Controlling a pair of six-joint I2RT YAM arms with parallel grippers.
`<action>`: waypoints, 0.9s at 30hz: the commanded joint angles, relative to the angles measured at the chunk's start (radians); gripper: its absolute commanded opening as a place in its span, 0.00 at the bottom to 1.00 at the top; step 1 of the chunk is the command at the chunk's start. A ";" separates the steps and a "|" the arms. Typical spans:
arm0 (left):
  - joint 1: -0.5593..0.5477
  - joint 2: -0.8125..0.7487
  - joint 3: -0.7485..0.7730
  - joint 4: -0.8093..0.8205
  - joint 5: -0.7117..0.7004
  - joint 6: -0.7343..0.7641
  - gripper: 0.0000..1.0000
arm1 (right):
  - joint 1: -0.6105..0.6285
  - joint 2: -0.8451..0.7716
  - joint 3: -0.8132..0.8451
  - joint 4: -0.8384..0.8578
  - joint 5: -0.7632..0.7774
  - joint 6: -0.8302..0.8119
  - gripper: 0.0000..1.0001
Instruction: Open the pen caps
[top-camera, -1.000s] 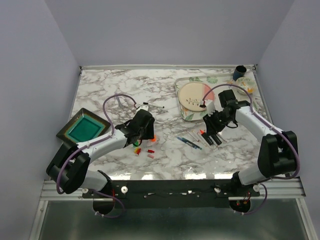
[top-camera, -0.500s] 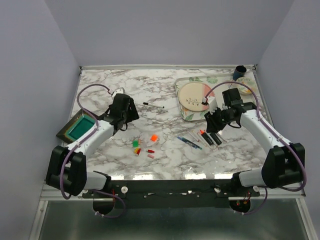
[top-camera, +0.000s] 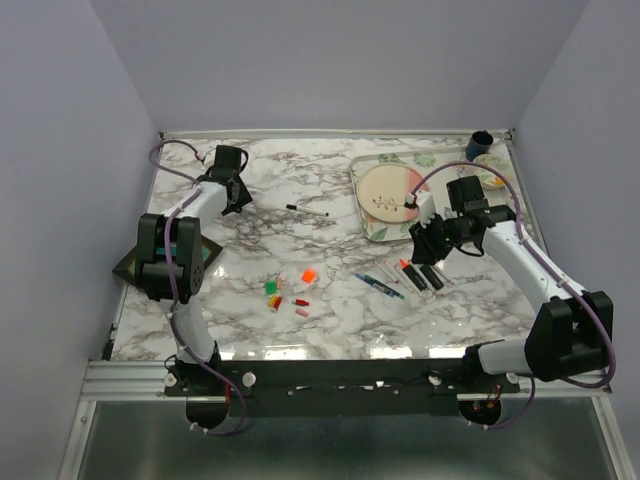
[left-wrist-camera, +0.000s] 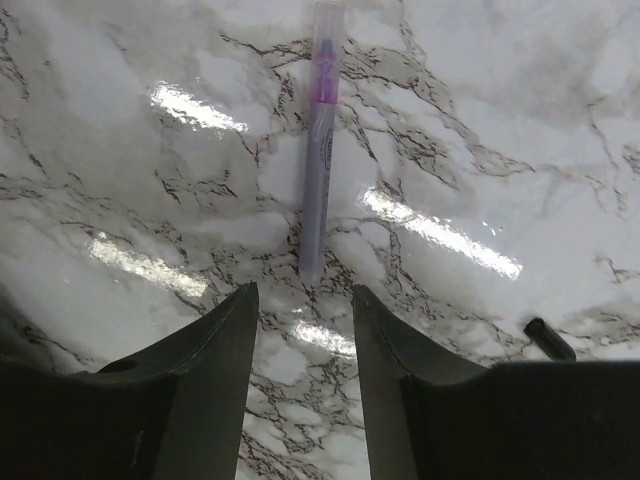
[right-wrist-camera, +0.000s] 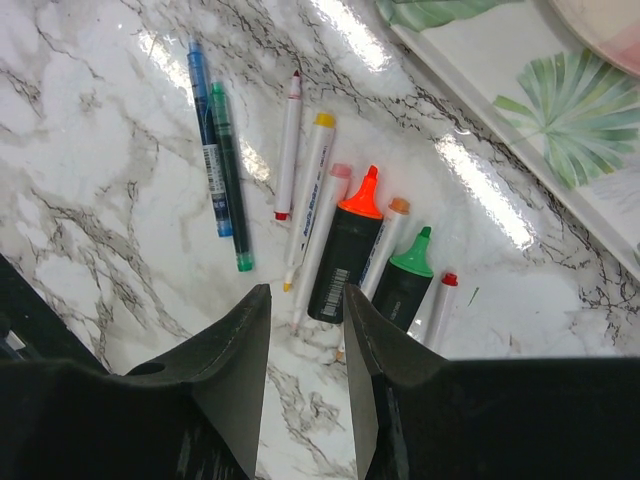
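Several loose pen caps lie mid-table: green (top-camera: 272, 287), orange (top-camera: 308, 274), red (top-camera: 301, 300) and pink (top-camera: 301, 312). My left gripper (top-camera: 228, 187) is far off at the back left, open and empty (left-wrist-camera: 303, 290); just beyond its fingers lies a lilac pen (left-wrist-camera: 318, 150) with a pink band. A small black piece (left-wrist-camera: 548, 338) shows to its right. My right gripper (top-camera: 428, 245) hangs open and empty (right-wrist-camera: 305, 290) over a row of pens: blue (right-wrist-camera: 207, 150), green (right-wrist-camera: 230, 180), thin white ones, an orange highlighter (right-wrist-camera: 345, 250) and a green highlighter (right-wrist-camera: 405, 280), both with bare tips.
A white pen with a black end (top-camera: 307, 210) lies at the middle back. A floral tray (top-camera: 368, 228) holding a plate sits at the back right, with a dark cup (top-camera: 479, 145) and a bowl (top-camera: 490, 168) behind it. A teal dish (top-camera: 130, 268) is partly hidden under the left arm.
My left arm has swung away from the loose caps to the back left corner of the table. My right gripper drew back slightly from the pens, then stayed put.
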 joint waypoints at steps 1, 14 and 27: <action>0.005 0.121 0.137 -0.091 -0.036 0.031 0.50 | 0.000 -0.026 0.000 0.008 -0.042 -0.017 0.42; 0.017 0.373 0.407 -0.263 -0.070 0.102 0.45 | 0.000 -0.030 0.002 0.005 -0.051 -0.021 0.42; 0.025 0.333 0.323 -0.216 0.010 0.100 0.00 | 0.000 -0.046 0.003 0.006 -0.069 -0.020 0.42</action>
